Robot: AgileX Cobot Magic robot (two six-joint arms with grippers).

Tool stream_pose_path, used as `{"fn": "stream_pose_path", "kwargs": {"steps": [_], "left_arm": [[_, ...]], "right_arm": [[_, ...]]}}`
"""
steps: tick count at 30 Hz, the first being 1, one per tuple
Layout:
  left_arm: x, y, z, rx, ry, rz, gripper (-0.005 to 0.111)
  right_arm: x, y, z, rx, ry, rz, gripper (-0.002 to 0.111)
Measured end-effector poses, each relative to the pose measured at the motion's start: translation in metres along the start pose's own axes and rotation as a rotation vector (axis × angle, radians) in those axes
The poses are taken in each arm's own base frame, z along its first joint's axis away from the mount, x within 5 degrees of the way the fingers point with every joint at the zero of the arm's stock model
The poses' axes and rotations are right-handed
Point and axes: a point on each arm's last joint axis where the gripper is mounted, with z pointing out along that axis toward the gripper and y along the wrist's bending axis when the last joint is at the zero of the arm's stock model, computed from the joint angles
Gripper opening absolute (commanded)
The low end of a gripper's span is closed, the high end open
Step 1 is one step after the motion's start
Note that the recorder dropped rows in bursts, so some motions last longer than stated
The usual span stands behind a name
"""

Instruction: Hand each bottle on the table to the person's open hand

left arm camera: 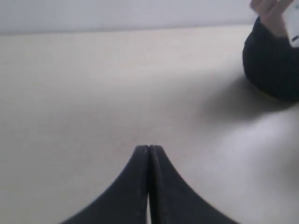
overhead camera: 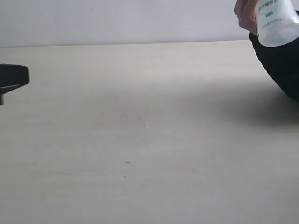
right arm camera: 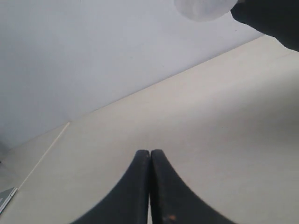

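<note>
Left claw: the left gripper [left arm camera: 148, 148] has its two black fingers pressed together along their inner edges, with nothing between them; bare tabletop lies beneath it
Right claw: the right gripper [right arm camera: 150, 151] is also pressed together tip to tip and pinches nothing; the tabletop is below it and a pale wall beyond
Left arm, exterior view: a black part of the left arm [overhead camera: 13, 79] pokes in at the 9 o'clock edge, above the table; its fingertips cannot be made out from here
Bottle: the white-green bottle [overhead camera: 278, 23] sits between 1 and 2 o'clock in the exterior view, lifted clear of the table and slightly tilted; its body is white with green print, and its upper part is cut off by the frame edge
Hand: the person's hand [overhead camera: 245, 16] is on the 9 o'clock side of the bottle, fingers curled round it and touching it
Sleeve: the black sleeve [overhead camera: 280, 70] is at 6 o'clock from the bottle and runs down to the 3 o'clock edge, throwing a soft shadow on the tabletop beside it
Table: the table [overhead camera: 140, 140] is pale cream, with a few small dark specks near the centre and toward 6 o'clock
Wall: the plain pale wall [overhead camera: 117, 21] fills the 12 o'clock band behind the table's far edge
</note>
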Motion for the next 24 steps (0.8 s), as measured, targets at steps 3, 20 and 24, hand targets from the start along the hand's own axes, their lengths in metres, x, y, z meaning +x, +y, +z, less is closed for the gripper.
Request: {"fn": "stream_pose_path", "kwargs": {"steps": [3,20,24], "left_arm": [[0.007,0.002,-0.034,0.042,-0.129,-0.014,0.000],[0.008,0.003,-0.064,0.081,-0.254,-0.015,0.000],[0.007,0.004,-0.064,0.067,-0.259,0.012,0.000]], "right_arm": [[0.000,0.000,0.000,0.000,0.000,0.000,0.001],[0.000,0.000,0.000,0.000,0.000,0.000,0.001],[0.000,0.000,0.000,0.000,0.000,0.000,0.001]]}}
